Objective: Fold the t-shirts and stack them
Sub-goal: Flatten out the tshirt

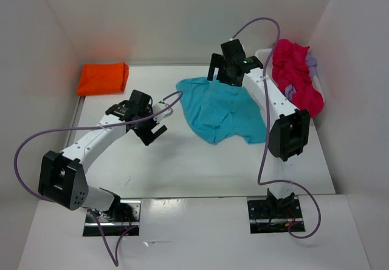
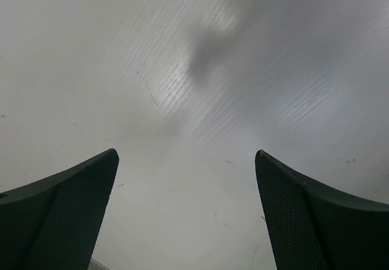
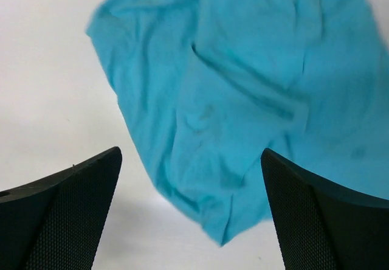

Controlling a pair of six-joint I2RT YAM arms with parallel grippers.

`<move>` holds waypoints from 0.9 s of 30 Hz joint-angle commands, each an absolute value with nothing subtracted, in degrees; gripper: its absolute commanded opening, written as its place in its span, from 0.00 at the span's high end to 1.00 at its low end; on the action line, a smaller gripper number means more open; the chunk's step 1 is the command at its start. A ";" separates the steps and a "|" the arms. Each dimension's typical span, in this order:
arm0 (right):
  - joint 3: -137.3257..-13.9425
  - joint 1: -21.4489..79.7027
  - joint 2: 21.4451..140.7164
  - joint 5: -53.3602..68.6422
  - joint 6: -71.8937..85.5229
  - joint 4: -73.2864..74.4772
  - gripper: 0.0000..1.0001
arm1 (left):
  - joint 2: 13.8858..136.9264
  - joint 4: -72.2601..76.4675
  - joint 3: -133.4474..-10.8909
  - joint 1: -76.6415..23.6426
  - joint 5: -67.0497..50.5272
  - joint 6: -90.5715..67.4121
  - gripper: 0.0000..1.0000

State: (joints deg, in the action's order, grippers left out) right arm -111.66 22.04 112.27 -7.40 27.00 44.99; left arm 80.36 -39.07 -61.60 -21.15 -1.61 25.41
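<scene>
A turquoise t-shirt [image 1: 222, 113] lies spread and rumpled on the white table [image 1: 182, 166], and it fills about half of the right wrist view [image 3: 243, 87]. My right gripper [image 1: 229, 74] hovers over its far edge, open, with nothing between the fingers [image 3: 190, 151]. An orange t-shirt [image 1: 102, 78] lies folded at the far left corner. A magenta t-shirt [image 1: 296, 75] and a pale lavender one [image 1: 310, 63] are heaped in the basket at the far right. My left gripper [image 1: 155, 133] hangs open over bare table [image 2: 185, 154], left of the turquoise shirt.
A white mesh basket [image 1: 263, 54] stands against the right wall. White walls close in the table at the back and on both sides. Purple cables loop off both arms.
</scene>
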 commanded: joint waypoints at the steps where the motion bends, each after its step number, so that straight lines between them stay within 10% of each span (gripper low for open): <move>1: -106.46 22.68 109.26 -10.90 25.13 49.23 0.00 | 80.06 -39.81 -64.33 -21.09 -2.10 25.93 0.00; 18: -80.68 12.92 109.49 -12.39 29.79 37.44 0.06 | 84.38 -40.87 -67.85 -23.73 -3.78 24.35 0.00; 27: -73.58 18.36 112.24 -6.86 28.65 36.30 0.79 | 80.51 -40.87 -65.48 -23.73 -1.93 24.87 0.00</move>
